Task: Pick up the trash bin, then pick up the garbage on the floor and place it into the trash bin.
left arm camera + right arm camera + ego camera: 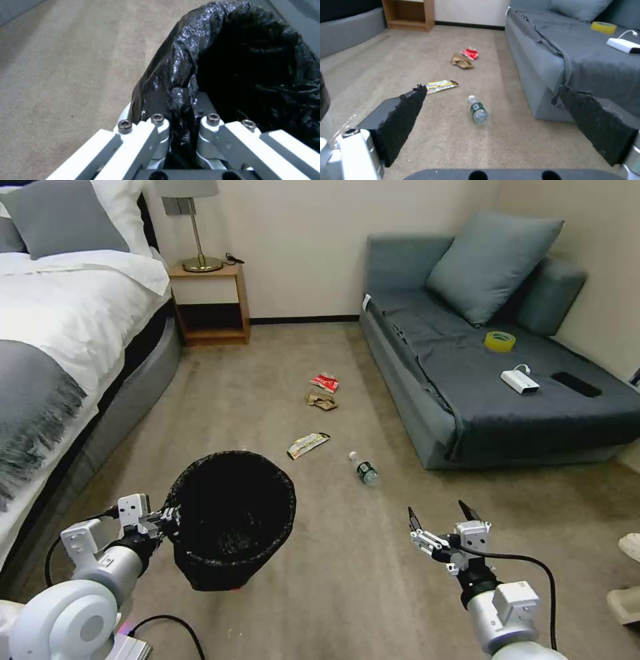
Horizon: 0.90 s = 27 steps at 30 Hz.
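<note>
The trash bin (230,517), lined with a crinkly black bag, hangs at the lower left with my left gripper (170,517) shut on its rim (173,100). On the floor (267,380) ahead lies the garbage: a clear bottle with a green label (364,468) (478,113), a gold-and-white wrapper (308,445) (440,86), crumpled brown paper (321,401) (462,61) and a red-and-white packet (325,381) (469,53). My right gripper (440,511) is open, held above the carpet short of the bottle, nothing between its fingers (405,117).
A grey sofa (480,380) runs along the right, carrying a yellow tape roll (500,341), a white power bank (520,381) and a black phone (576,384). A bed (60,327) borders the left. A wooden nightstand (210,303) with a lamp stands at the far wall.
</note>
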### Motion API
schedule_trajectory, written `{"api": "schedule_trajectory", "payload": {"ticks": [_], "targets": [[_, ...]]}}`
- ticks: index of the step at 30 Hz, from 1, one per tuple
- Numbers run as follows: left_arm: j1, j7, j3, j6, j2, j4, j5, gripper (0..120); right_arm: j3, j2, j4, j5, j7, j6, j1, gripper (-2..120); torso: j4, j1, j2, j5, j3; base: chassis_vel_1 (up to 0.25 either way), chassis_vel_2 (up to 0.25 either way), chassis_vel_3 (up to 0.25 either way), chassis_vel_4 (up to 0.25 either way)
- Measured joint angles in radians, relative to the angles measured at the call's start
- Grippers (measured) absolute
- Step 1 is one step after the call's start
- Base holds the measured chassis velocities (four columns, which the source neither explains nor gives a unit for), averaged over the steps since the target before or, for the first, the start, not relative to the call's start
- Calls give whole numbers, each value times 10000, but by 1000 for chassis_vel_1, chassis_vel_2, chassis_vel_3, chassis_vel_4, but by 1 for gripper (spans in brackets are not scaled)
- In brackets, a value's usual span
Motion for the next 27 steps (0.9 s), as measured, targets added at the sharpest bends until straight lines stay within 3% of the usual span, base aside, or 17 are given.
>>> {"api": "schedule_trajectory", "payload": {"ticks": [27], "targets": [[-89, -55, -276, -4, 55, 85, -238, 6, -122, -71, -35, -120, 10, -121, 79, 100, 1, 0, 0, 0, 0, 0, 0, 0, 0]]}}
